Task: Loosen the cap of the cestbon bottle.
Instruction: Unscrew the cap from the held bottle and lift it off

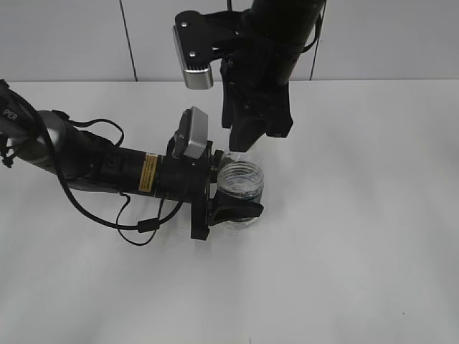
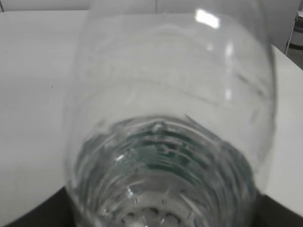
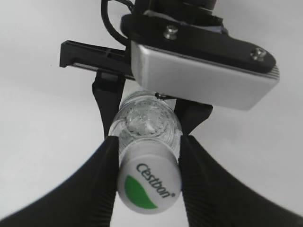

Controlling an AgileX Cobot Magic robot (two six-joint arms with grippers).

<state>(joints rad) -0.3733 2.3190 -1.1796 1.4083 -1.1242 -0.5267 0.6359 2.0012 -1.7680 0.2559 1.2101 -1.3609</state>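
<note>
Now — step: twist-off grip | right gripper (image 3: pixel 147 156) clamped on small white green-marked plastic cap (image 3: pixel 148 182) | left gripper (image 1: pixel 233 190) closed round clear plastic Cestbon bottle (image 1: pixel 240 184) below cap | next: I judge a turn, body held firm.

Bright, even light; left wrist view blurred, glare on bottle (image 2: pixel 170 118).

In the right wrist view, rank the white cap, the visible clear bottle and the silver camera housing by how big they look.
1. silver camera housing
2. cap and cestbon bottle: alike; the cap is nearer the camera, so no ranking.
</note>
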